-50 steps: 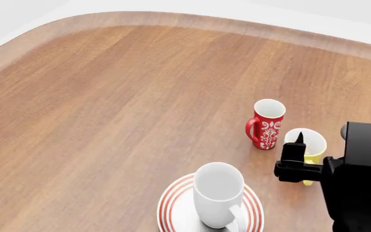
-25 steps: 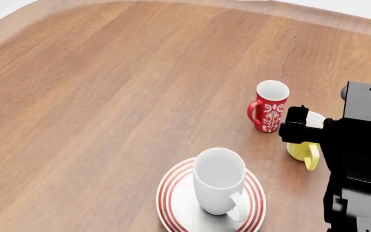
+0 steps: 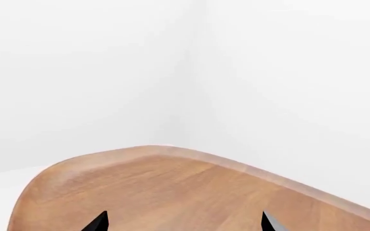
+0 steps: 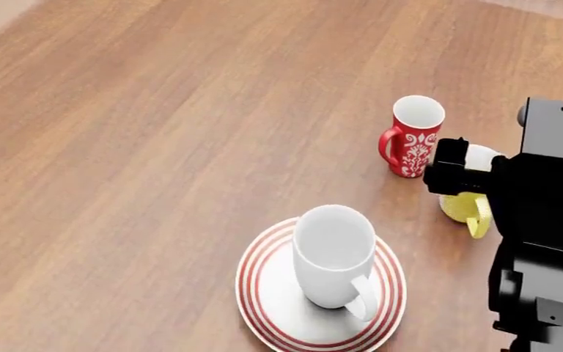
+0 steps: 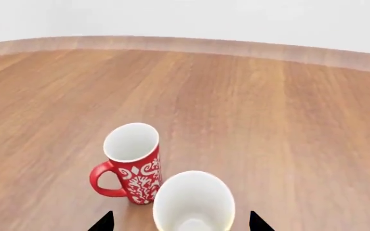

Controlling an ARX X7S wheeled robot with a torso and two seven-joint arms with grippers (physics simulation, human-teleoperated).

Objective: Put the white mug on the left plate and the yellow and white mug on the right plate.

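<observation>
Left wrist view: rounded wooden table; left gripper spread wide, holding nothing.

Head view: glossy white mug upright on red-ringed plate; yellow and white mug beside patterned red mug.

Right wrist view: right gripper wide, its 2 tips flanking the yellow and white mug.

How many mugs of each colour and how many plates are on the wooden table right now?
Large plain glossy white mug: 1
Red mug with white floral pattern: 1
Small yellow mug with white inside: 1
Round white plate with red rings: 1
Total: 4 things, 3 mugs and 1 plate in view.
</observation>
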